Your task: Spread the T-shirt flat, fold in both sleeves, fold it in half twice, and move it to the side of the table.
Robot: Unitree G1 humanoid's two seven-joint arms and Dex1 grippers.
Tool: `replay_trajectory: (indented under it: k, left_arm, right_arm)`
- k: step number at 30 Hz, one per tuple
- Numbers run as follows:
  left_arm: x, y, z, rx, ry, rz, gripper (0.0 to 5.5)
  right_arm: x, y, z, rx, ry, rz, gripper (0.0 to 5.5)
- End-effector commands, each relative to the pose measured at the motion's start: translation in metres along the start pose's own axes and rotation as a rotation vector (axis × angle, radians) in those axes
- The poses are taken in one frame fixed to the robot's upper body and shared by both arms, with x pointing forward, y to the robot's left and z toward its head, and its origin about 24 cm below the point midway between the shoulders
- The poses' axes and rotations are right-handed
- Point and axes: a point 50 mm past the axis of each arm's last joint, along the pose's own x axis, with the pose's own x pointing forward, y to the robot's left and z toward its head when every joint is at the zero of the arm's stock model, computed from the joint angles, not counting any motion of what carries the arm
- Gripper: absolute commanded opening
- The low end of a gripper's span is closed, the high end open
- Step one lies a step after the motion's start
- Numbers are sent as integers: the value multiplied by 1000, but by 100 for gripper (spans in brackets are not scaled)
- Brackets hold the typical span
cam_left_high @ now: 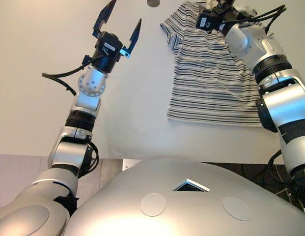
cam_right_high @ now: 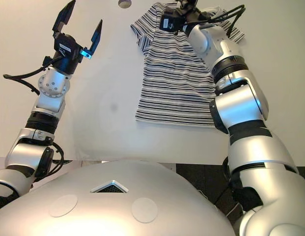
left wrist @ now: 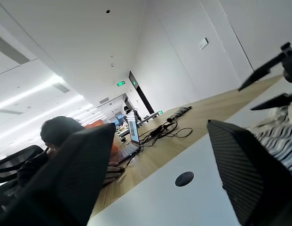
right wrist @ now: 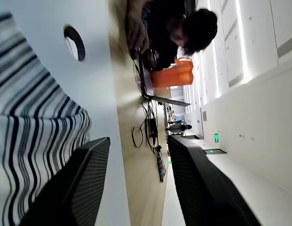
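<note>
The T-shirt lies on the robot's right half of the white tabletop, and its long axis runs near to far. The neck end points away from the robot and the hem lies closest to it, the whole shirt leaning a touch toward the robot's right at the far end. It is white with dark horizontal stripes in thin and thick bands, short-sleeved, and mostly flat with a few soft ripples across the body. One sleeve fans out toward the robot's left; the other side is largely covered by the right arm.

Up at the neck end sits the right tool, just over the striped cloth, its two dark fingers apart with nothing between them. Over on the other side, the left tool hangs above bare tabletop, well apart from the shirt, its fingers spread wide. A round hole sits in the tabletop at the far edge, between the two tools.
</note>
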Motion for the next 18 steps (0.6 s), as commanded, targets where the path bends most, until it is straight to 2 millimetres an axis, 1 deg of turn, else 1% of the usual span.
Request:
replay_trajectory:
  k: [1, 6, 10, 13, 15, 18]
  left_arm:
    - [-1, 2, 4, -16, -15, 24, 359]
    - [0, 10, 15, -21, -65, 42, 359]
    - [-1, 9, 23, -20, -99, 28, 359]
    - [-1, 9, 31, -37, -132, 28, 359]
    - [0, 14, 35, -50, -141, 47, 359]
    - [3, 22, 36, -55, -138, 67, 359]
  right_arm:
    - [5, 26, 12, -76, -10, 122, 231]
    - [5, 55, 24, -141, -25, 235, 231]
    - [4, 68, 29, -167, -39, 294, 231]
    - [1, 83, 38, -155, -79, 354, 231]
    - [0, 90, 49, -115, -141, 374, 231]
    - [2, 91, 70, -48, -259, 364, 231]
